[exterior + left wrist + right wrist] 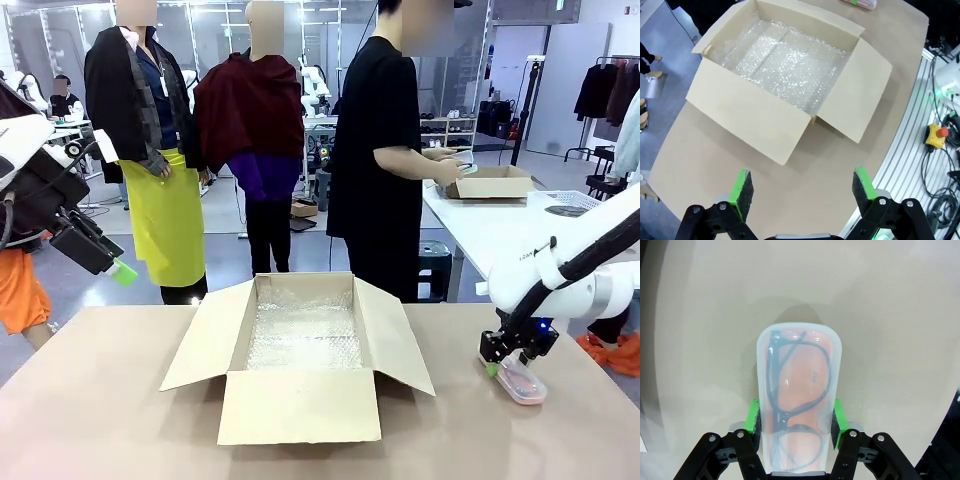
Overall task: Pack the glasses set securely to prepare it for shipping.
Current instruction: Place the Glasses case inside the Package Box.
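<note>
**Location.** The pale pink glasses case (522,382) lies flat on the table (100,400) near its right edge. It is well apart from the open cardboard box (300,405), which stands at the middle of the table and is lined with bubble wrap (300,335).

**Grippers.** Your right gripper (497,362) is down on the case. In the right wrist view its green pads (754,415) press both long sides, so the fingers are clamped across the narrow width of the case (799,390). The hold sits nearer one end than the middle, and most of the case's length runs out beyond the pads. Your left gripper (110,262) hangs raised off the left edge of the table, its fingers (742,187) spread wide and empty, looking down at the box (755,117).

**Handling, as judged.**
- The case looks light and stiff, a thin plastic shell.
- The clear lid looks smooth and probably slippery, and it may flex or spring open under hard pressure.
- Take it by the side walls, as you do now, and never by the lid face.
- With the grip off-centre, expect the free end to droop when you lift.

**Appearance.** The case is a flat oblong with rounded corners, a pale pink base and a see-through lid. A folded pair of dark-rimmed glasses shows through the lid. No crack or scuff is visible.
</note>
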Tool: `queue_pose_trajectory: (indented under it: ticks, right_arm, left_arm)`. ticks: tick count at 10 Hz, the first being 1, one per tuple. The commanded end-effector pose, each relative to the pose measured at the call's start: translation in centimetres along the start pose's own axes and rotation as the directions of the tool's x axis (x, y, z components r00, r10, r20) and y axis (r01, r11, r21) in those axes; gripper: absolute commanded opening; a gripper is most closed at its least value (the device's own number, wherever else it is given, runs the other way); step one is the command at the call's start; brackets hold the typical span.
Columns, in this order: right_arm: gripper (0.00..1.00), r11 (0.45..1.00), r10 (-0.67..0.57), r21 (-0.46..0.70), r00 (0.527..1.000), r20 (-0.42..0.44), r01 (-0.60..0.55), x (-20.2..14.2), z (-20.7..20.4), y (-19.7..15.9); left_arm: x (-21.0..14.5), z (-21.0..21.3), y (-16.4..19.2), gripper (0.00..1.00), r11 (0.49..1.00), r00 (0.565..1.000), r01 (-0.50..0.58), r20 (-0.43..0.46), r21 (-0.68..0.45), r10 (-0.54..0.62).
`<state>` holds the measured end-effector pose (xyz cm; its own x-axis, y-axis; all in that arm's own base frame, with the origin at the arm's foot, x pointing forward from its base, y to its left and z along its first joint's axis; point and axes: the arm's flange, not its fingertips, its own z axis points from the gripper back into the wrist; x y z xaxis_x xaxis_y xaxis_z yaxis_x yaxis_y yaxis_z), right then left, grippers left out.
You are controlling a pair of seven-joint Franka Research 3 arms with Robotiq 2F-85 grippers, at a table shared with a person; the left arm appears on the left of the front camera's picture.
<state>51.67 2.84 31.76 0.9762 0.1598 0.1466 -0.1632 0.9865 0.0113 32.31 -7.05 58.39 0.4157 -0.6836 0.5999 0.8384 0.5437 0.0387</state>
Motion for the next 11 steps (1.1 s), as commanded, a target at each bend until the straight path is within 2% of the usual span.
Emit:
queue_pose_trajectory:
  ticks: [1,2,4,7,10,11]
  right_arm:
    - [0.26,1.0,-0.027,0.013,1.0,-0.012,0.028,0.2,0.1,0.3]
    - [0.16,0.999,-0.042,0.015,0.999,-0.007,0.042,0.3,0.8,0.2]
    - [0.16,1.0,-0.026,0.008,1.0,0.013,0.026,0.5,4.2,0.7]
    - [0.16,0.997,0.071,-0.004,0.995,0.065,-0.071,1.2,13.1,2.9]
    - [0.16,0.985,0.171,-0.046,0.98,0.099,-0.167,2.1,16.9,4.8]
    - [0.16,0.972,0.233,-0.04,0.967,0.106,-0.23,2.4,18.0,5.8]
  left_arm:
    - [0.0,0.3,-0.1,1.0,1.0,1.0,-0.005,0.012,-0.014,0.006]
    - [0.0,0.3,-0.1,1.0,1.0,1.0,-0.005,0.012,-0.014,0.006]
    - [0.0,0.3,-0.1,1.0,1.0,1.0,-0.005,0.012,-0.014,0.006]
    - [0.0,0.3,-0.1,1.0,1.0,1.0,-0.005,0.012,-0.014,0.006]
    - [0.0,0.3,-0.1,1.0,1.0,1.0,-0.005,0.012,-0.014,0.006]
    - [0.0,0.3,-0.1,1.0,1.0,1.0,-0.005,0.012,-0.014,0.006]
